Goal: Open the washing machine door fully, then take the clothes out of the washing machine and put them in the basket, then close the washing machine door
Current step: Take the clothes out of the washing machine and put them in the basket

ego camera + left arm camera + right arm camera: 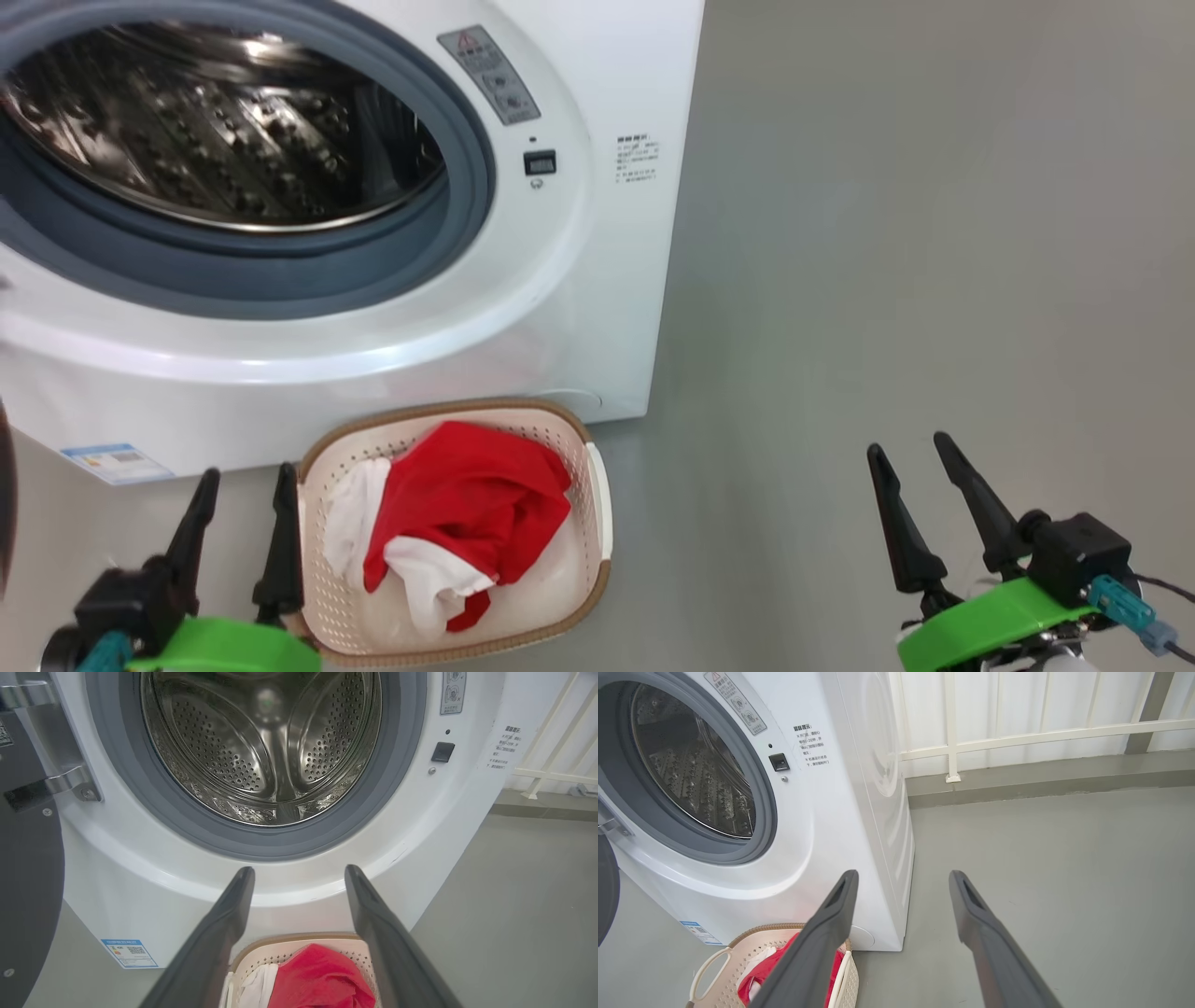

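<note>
The left gripper [246, 473] and right gripper [908, 445] both hang with fingers spread, holding nothing, the left just beside the basket. The washing machine [523, 317] stands with the washing machine door [28, 882] swung open at its left. The basket [598, 495] on the floor before it holds the clothes [476, 495].

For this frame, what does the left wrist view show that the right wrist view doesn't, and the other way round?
Left wrist view, not the right: the open left gripper and a straight look at the drum's back wall, no clothes seen inside. Right wrist view, not the left: the open right gripper, the machine's side panel and a basket handle. Both: the washing machine, the washing machine door swung open at the left edge, and the clothes in the basket.
</note>
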Controlling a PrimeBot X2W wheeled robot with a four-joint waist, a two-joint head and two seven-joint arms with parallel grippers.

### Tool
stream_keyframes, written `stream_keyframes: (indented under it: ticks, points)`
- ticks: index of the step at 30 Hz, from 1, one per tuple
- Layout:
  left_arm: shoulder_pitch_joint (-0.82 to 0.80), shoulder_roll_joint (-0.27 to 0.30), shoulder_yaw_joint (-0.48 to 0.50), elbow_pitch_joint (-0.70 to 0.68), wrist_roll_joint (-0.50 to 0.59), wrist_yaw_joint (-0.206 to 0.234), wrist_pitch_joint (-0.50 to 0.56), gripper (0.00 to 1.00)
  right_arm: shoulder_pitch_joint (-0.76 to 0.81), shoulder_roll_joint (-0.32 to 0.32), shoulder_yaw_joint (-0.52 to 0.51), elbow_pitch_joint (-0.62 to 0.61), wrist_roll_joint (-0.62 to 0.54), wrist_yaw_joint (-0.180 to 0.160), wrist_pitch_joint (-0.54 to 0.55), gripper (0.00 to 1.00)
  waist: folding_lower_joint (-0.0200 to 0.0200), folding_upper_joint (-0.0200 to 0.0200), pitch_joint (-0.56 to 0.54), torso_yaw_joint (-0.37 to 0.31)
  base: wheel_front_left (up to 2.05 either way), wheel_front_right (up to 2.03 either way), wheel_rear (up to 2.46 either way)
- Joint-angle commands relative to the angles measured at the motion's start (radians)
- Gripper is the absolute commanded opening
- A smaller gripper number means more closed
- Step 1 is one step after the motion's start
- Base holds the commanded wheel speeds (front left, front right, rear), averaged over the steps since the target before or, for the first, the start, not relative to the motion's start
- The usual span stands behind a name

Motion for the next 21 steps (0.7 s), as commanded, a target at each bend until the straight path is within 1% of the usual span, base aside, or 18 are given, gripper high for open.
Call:
stream_keyframes:
  ticks: [1, 12, 21]
  points:
    - [0.023, 0.012, 0.043, -0.046, 0.014, -0.005, -0.005, 1.0, 0.008, -0.014, 0.018, -0.027, -0.005, 0.005, -0.006, 1.0, 0.0, 0.0, -0.032, 0.002, 0.0, 0.0, 0.0]
    - [0.163, -0.01, 0.1, -0.188, 0.025, -0.005, -0.005, 1.0, 0.049, -0.02, 0.002, -0.043, -0.001, 0.005, -0.006, 1.0, 0.0, 0.0, -0.057, -0.004, 0.0, 0.0, 0.0]
    - [0.182, -0.02, 0.089, -0.205, 0.021, -0.005, -0.005, 1.0, 0.062, -0.018, -0.008, -0.049, -0.003, 0.005, -0.006, 1.0, 0.0, 0.0, -0.059, 0.0, 0.0, 0.0, 0.0]
